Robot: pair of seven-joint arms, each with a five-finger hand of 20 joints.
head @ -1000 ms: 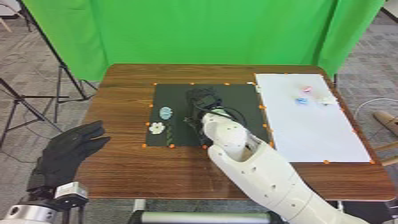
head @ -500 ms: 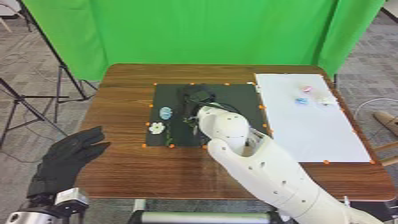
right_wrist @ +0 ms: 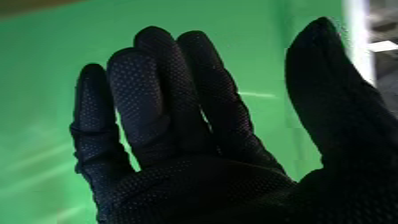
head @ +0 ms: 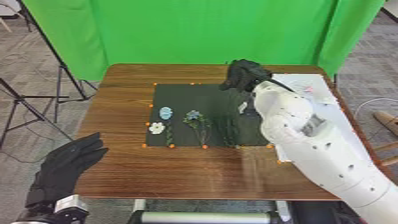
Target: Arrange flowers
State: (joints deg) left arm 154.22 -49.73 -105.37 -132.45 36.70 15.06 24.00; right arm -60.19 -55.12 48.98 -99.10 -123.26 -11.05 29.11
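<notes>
Dark-centred blue flower [head: 193, 115] lies on the black mat [head: 184, 94], just 9 o'clock of its centre, stems running to 6. Pale blue flower [head: 166, 113] farther out at 9, white flower [head: 157, 128] at 8. Leafy stem [head: 228, 135] at 5. Right hand [head: 243, 74] over the mat's 1 o'clock edge; wrist view: fingers straight, thumb spread wide of them. White sheet [head: 291, 78] at 3, pink flower [head: 308, 90] near its 12. Left hand [head: 64, 164] off the table [head: 169, 172] at 8, fingers extended, thumb apart.
</notes>
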